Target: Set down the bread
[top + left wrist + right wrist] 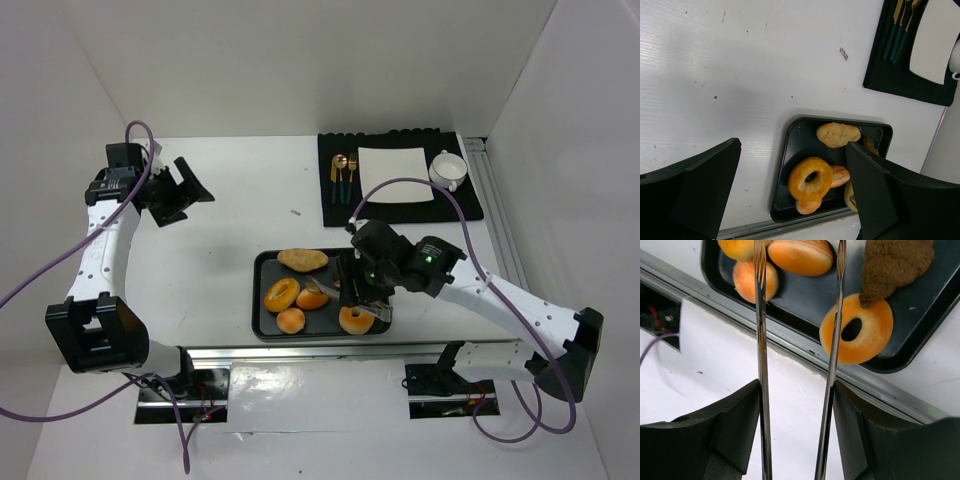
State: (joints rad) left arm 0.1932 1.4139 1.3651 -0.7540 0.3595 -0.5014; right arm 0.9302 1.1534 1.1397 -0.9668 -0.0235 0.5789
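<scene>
Right gripper [796,390] is clamped on the metal tongs [760,340], and their tips sit either side of the bread [800,255], which lies in the black tray [800,296] near a donut [881,326]. Whether the tips touch it is hard to judge from here. Left gripper [182,190] hangs over the white table [250,190], well away, jaws wide apart.

Two donuts [282,294], two breads [313,298] (oval), one round bun, one croissant
</scene>
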